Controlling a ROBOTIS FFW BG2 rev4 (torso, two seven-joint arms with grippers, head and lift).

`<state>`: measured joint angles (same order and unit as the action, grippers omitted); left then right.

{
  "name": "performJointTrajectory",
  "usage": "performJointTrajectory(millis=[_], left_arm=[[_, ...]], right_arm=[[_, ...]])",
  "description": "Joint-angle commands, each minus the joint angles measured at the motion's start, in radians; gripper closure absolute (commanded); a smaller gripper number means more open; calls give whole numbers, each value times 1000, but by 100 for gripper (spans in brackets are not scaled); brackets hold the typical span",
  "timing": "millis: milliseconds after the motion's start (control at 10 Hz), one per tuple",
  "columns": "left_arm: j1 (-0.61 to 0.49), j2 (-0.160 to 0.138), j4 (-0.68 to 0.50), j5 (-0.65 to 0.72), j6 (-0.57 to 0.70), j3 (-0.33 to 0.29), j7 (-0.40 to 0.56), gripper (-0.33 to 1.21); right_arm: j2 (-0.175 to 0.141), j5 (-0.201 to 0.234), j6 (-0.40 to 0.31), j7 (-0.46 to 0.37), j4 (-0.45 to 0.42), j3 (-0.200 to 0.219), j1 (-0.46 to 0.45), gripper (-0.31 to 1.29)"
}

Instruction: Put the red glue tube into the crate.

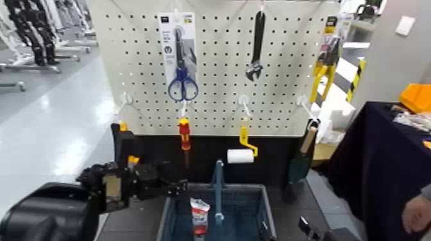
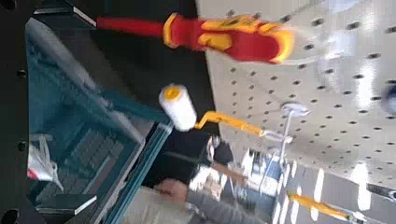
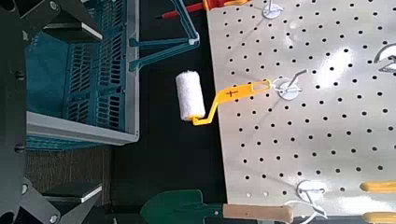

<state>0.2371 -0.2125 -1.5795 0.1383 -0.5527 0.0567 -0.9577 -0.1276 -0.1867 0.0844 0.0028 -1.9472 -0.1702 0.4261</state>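
Here's the left claw (image 1: 172, 179), up by the crate's far left corner, jaws spread wide and nothing between them! The red glue tube (image 1: 199, 216) is down inside the crate (image 1: 260, 204), lower than that claw and nearer the robot, clear of its fingers, white end showing and red band below it. The left wrist view backs it up: a bit of white and red peeks out in the basket, just beyond the open claw.

Over to the right claw (image 1: 287, 229), low and close in, just beside the crate's right side. That one's wide open too, empty as can be. The blue handle bar (image 1: 219, 192) stands up between the two claws, to the right of the left one.

Past the claws, it's the pegboard (image 1: 218, 58)! Beyond the left claw and a little above it hangs the red-and-yellow screwdriver (image 1: 185, 134); the paint roller (image 1: 241, 156) is further right, its white sleeve out beyond the gap between the claws. The green trowel (image 1: 300, 163) hangs beyond the right claw. Higher up than both claws: blue-handled scissors (image 1: 183, 83), an adjustable wrench (image 1: 255, 67) and yellow-handled pliers (image 1: 324, 77).

And well off to the right of the right claw, a person's hand (image 1: 417, 213), near the dark-draped surface (image 1: 378, 141).
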Motion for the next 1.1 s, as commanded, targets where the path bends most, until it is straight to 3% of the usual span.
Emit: performJointTrajectory(millis=[100, 400, 700, 800, 1000, 1100], left_arm=[[-130, 21, -218, -57, -27, -57, 122, -16], [-381, 104, -412, -103, 119, -129, 415, -16], [-622, 242, -476, -157, 312, -155, 620, -14], [-674, 271, -479, -197, 376, -150, 652, -14], [-752, 294, -487, -207, 425, -146, 695, -10], [-794, 288, -494, -206, 464, -121, 775, -10]], right_arm=[[-1, 3, -6, -1, -3, 0, 0, 18], [-3, 6, -9, -6, -3, 3, 7, 18], [-1, 30, -38, -27, -3, 9, 31, 18], [0, 47, -63, -64, -3, 5, 46, 18], [3, 79, -107, -121, -3, 0, 77, 19], [6, 105, -144, -153, -3, -2, 95, 19]])
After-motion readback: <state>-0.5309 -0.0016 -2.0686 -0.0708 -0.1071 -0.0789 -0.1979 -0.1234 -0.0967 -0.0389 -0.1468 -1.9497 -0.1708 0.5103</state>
